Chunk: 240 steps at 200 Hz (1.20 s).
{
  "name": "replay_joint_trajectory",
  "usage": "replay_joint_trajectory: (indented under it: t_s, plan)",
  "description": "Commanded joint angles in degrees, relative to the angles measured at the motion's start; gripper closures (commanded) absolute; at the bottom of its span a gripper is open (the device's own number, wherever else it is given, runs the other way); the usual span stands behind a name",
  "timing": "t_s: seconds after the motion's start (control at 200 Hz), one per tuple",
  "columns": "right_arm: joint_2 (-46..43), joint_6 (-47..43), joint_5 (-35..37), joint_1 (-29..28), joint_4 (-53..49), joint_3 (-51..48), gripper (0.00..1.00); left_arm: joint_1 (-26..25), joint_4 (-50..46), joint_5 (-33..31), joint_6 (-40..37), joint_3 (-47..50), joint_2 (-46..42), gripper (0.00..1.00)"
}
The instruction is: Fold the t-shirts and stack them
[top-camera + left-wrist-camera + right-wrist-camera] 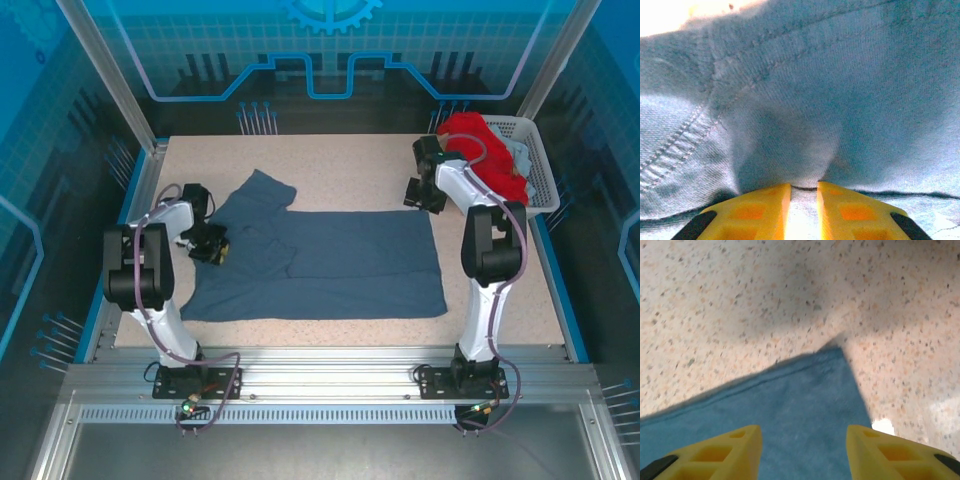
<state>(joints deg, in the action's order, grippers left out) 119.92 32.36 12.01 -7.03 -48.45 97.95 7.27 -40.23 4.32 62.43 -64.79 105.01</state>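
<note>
The blue t-shirt (pixel 330 265) lies spread flat across the middle of the table (pixel 340 160), with one sleeve pointing to the far left. It looks light, limp and thin. It will probably sag and drag from any single point, so it is best taken at hems, corners or sleeve seams, with two holds well apart to keep an edge straight. A pinch needs to gather a little ridge of cloth off the table, and a grip on one layer may slip.

The red t-shirt (pixel 480 150) is heaped in the white basket (pixel 535 150) at the far right, hanging partly over its rim.

The left gripper (pixel 212 247) is low on the left part of the blue t-shirt, near the sleeve, with its arm bent sharply at the elbow. In the left wrist view its jaws are nearly together, and cloth puckers up right at the tips, but they are opening, not clamped on the small fold beside a stitched seam.

The right gripper (pixel 420 192) points down just over the shirt's far right corner, forearm reaching away from the base. Its jaws stand apart and hold nothing.
</note>
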Motion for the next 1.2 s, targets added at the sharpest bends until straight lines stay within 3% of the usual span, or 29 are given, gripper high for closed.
replay_joint_trajectory:
  t_s: [0.0, 0.165, 0.32, 0.46, 0.645, 0.795, 0.995, 1.11, 1.195]
  plan:
    - [3.8, -0.1, 2.5, 1.2, -4.6, 4.1, 0.51, 1.6, -2.9, -2.8, -2.5, -1.5, 2.1, 0.76]
    - [7.8, 0.6, 1.3, 1.2, -6.7, 8.5, 0.50, 1.0, -4.9, -3.3, -3.5, -5.7, 0.4, 0.70]
    - [10.1, 0.9, 0.1, 1.9, -6.2, 9.3, 0.52, -1.0, -3.1, -3.3, -5.3, -12.2, -1.9, 0.53]
    - [11.8, 1.0, 0.2, 2.5, -6.6, 10.6, 0.55, -3.8, -2.8, -0.3, -12.1, -24.2, 4.1, 0.39]
    - [13.1, 0.5, -1.6, 4.0, -5.4, 11.0, 0.57, -5.6, 0.3, 1.2, -17.9, -36.4, 13.4, 0.37]
    - [15.5, -0.6, -4.5, 4.1, -5.4, 13.1, 0.67, -5.7, 3.3, 1.1, -22.5, -40.7, 18.5, 0.36]
    - [15.4, 0.0, -7.0, 4.1, -5.1, 12.9, 0.89, -6.7, 13.3, -1.5, -23.4, -40.7, 20.6, 0.33]
    - [13.7, 0.7, -6.3, 4.0, -4.6, 11.3, 1.00, -7.1, 12.5, -5.3, -24.1, -45.9, 24.7, 0.32]
    - [11.3, 0.8, -5.7, 3.6, -4.1, 10.3, 1.00, -7.3, 10.2, -9.0, -25.2, -50.8, 28.3, 0.32]
